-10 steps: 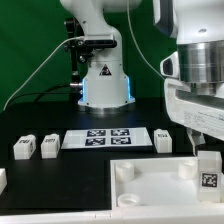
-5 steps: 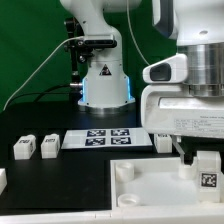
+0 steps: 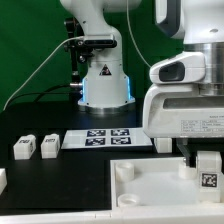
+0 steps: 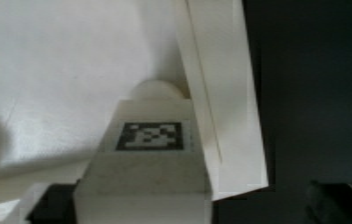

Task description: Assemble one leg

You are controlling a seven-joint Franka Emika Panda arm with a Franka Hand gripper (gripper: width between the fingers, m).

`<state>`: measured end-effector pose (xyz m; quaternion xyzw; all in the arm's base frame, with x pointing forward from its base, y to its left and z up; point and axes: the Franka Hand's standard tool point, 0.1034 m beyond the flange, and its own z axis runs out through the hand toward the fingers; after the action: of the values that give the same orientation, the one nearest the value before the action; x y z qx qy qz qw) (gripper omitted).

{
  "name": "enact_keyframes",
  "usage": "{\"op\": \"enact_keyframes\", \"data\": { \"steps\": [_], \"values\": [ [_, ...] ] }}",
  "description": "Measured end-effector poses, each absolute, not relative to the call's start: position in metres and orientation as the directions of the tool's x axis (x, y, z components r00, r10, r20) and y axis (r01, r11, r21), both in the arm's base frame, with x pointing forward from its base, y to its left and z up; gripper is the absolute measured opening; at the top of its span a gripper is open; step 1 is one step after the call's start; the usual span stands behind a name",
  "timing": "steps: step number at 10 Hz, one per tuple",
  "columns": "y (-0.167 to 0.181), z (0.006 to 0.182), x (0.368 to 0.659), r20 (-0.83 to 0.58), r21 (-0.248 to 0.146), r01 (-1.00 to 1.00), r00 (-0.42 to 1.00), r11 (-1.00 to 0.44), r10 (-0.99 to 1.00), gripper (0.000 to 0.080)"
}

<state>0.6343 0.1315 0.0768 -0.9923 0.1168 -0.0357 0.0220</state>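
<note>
My gripper (image 3: 206, 165) is open around the leg (image 3: 210, 181), a small white block with a black-and-white tag. The leg stands upright at the near corner of the white tabletop (image 3: 150, 190), on the exterior view's right. In the wrist view the leg (image 4: 148, 150) stands between my dark fingers (image 4: 48, 205), its tip against the tabletop (image 4: 57, 80) close to the panel's edge. The gripper (image 4: 191, 208) sits low in that view. The leg's contact with the corner socket is hidden.
Two loose white legs (image 3: 22, 148) (image 3: 48, 146) lie at the exterior view's left, beside the marker board (image 3: 105, 138). A white part (image 3: 2, 180) shows at the left edge. The robot base (image 3: 105, 85) stands behind, and a raised corner socket (image 3: 123, 171) sits on the tabletop.
The hand's white housing has turned and swung toward the exterior view's left, now hiding the leg beside the marker board. The upright leg stays at the same corner.
</note>
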Motion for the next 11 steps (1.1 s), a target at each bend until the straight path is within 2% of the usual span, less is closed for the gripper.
{"op": "enact_keyframes", "data": {
  "steps": [1,2,3,5,7,9,10,11],
  "values": [
    [0.131,0.077,0.634,0.060,-0.060,-0.313,0.947,-0.948,-0.316,0.0377],
    [0.126,0.077,0.635,0.053,-0.062,-0.434,0.898,-0.899,-0.437,0.0377],
    [0.125,0.076,0.634,0.047,-0.065,-0.505,0.860,-0.861,-0.508,0.0307],
    [0.123,0.076,0.634,0.028,-0.072,-0.658,0.750,-0.750,-0.661,0.0307],
    [0.118,0.075,0.634,-0.006,-0.085,-0.859,0.507,-0.505,-0.862,0.0307],
    [0.120,0.073,0.632,-0.073,-0.079,-0.989,0.127,-0.121,-0.989,0.0299],
    [0.120,0.073,0.631,-0.113,-0.072,-0.995,-0.055,0.063,-0.992,0.0299],
    [0.119,0.073,0.632,-0.132,-0.058,-0.982,-0.170,0.179,-0.977,0.0299]
  ]
}}
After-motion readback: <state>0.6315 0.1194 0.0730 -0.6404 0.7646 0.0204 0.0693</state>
